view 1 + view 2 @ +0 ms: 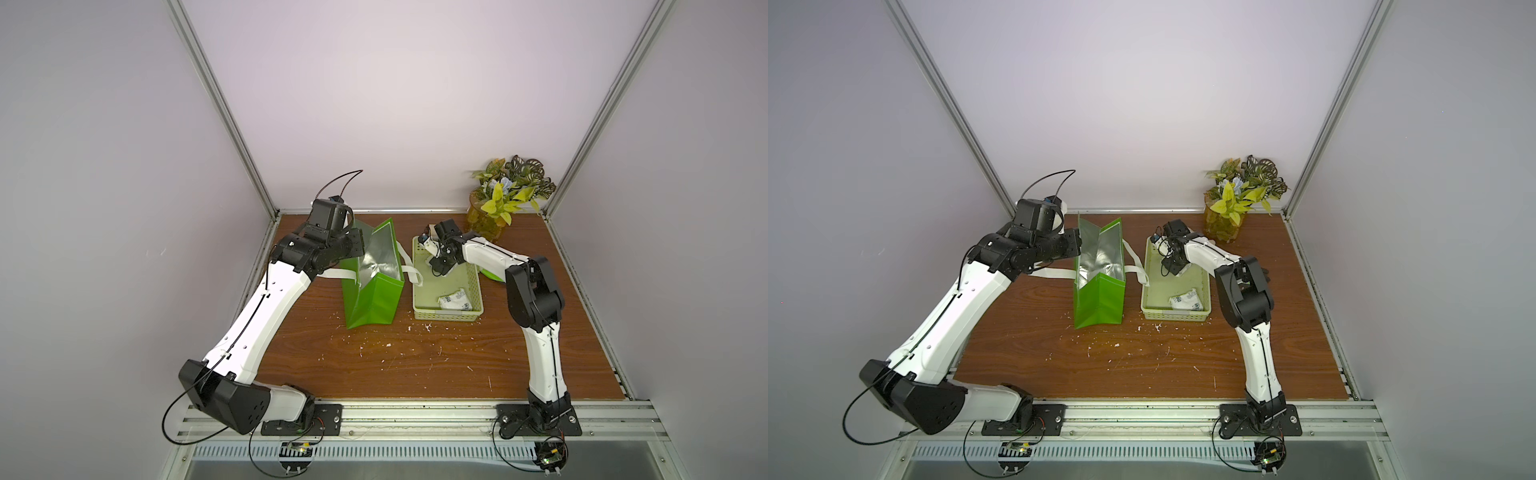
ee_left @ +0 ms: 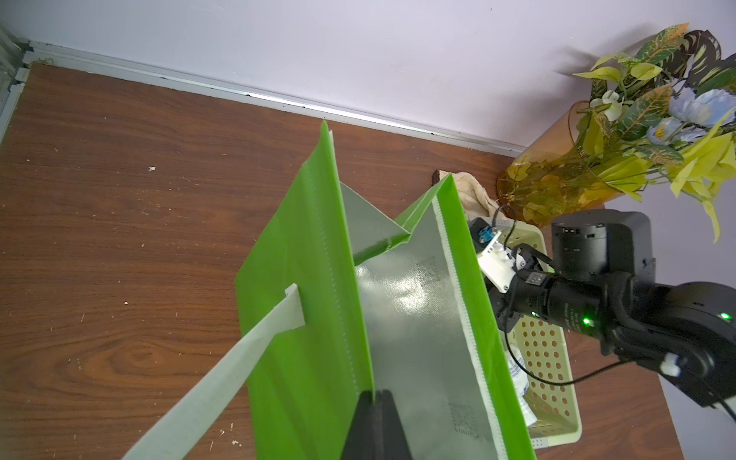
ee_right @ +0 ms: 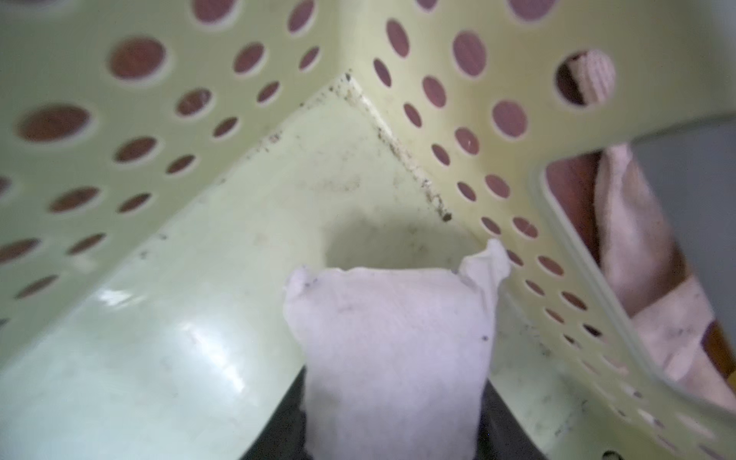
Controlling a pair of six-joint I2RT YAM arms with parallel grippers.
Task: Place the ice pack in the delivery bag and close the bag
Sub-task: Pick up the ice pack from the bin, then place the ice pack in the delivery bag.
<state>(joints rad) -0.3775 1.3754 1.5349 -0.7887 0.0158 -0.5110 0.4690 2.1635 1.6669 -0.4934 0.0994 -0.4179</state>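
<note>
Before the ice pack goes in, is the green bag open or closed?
Open: the delivery bag stands upright, mouth spread, silver lining showing; the left gripper pinches its rim.

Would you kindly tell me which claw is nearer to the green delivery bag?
Left. The left claw pinches a wall of the delivery bag; the right claw is in the basket beside it, gripping an ice pack.

Mostly ones and twos here.
Two robot arms, left arm (image 1: 257, 316) and right arm (image 1: 544, 353); one delivery bag (image 1: 376, 295) with two strap handles (image 1: 338, 273); one basket (image 1: 446, 314); two ice packs, a printed ice pack (image 1: 455, 300) and a plain ice pack (image 3: 392, 350); one vase of leaves (image 1: 486, 224); one cloth (image 2: 474, 191).
</note>
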